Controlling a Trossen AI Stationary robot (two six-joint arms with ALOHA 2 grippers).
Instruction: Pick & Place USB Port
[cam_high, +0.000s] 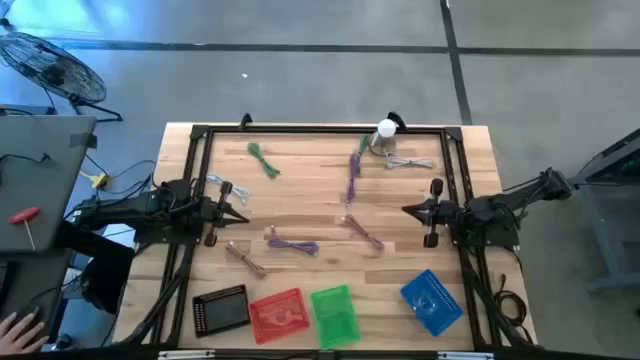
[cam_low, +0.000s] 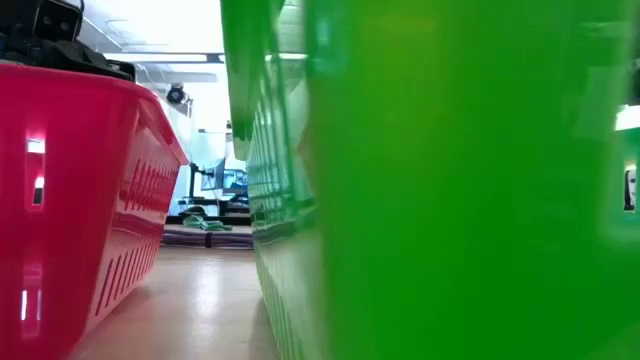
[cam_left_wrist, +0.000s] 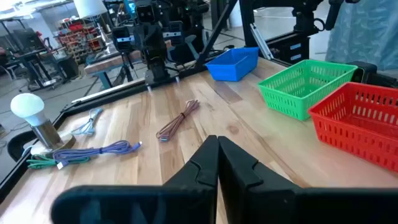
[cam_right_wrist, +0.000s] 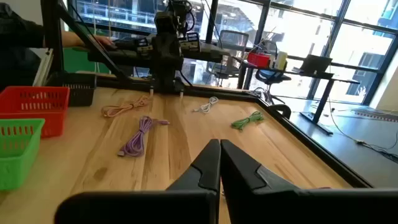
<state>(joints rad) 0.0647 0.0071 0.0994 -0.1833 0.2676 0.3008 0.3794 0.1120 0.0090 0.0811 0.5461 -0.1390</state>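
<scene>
Several coiled USB cables lie flat on the wooden table: a green one (cam_high: 263, 160), a purple one (cam_high: 352, 178), a white one (cam_high: 410, 162), another white one (cam_high: 220, 185), a purple one (cam_high: 292, 243) and two pinkish ones (cam_high: 245, 258) (cam_high: 365, 232). My left gripper (cam_high: 240, 212) (cam_left_wrist: 217, 140) hovers shut at the table's left side, pointing right. My right gripper (cam_high: 405, 210) (cam_right_wrist: 219, 144) hovers shut at the right side, pointing left. Neither touches a cable. The right wrist view shows the purple cable (cam_right_wrist: 138, 138) ahead of the fingers.
Along the near edge stand a black basket (cam_high: 220, 310), a red basket (cam_high: 277, 315), a green basket (cam_high: 335, 315) and a blue basket (cam_high: 432, 300). A light bulb on a stand (cam_high: 384, 135) is at the far edge. A black frame (cam_high: 300, 130) borders the table. The red basket (cam_low: 80, 200) and green basket (cam_low: 450, 180) block the low view.
</scene>
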